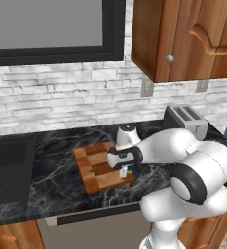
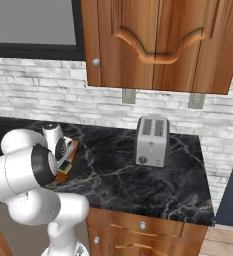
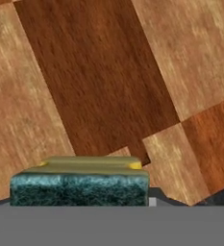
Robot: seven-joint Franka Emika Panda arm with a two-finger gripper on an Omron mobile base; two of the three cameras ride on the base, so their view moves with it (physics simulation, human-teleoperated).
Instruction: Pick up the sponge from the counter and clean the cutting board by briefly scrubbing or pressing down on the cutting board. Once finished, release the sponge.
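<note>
The checkered wooden cutting board [image 1: 99,168] lies on the black veined counter [image 1: 56,187], just right of the sink. My gripper [image 1: 125,171] points down over the board's near right corner, shut on the sponge [image 1: 129,169]. In the hand view the sponge [image 3: 80,185] sits at the bottom, green scouring layer facing the camera and yellow body behind, close above the board's [image 3: 99,81] light and dark blocks; it hides my fingertips. From the right, my arm covers most of the board [image 2: 72,150], and the sponge's [image 2: 65,165] green face shows at its edge.
A silver toaster [image 1: 185,119] stands at the back right of the counter [image 2: 138,180]. A dark sink [image 1: 5,172] is set into the worktop on the left. Wooden wall cabinets [image 2: 158,40] hang overhead, with a white brick wall behind.
</note>
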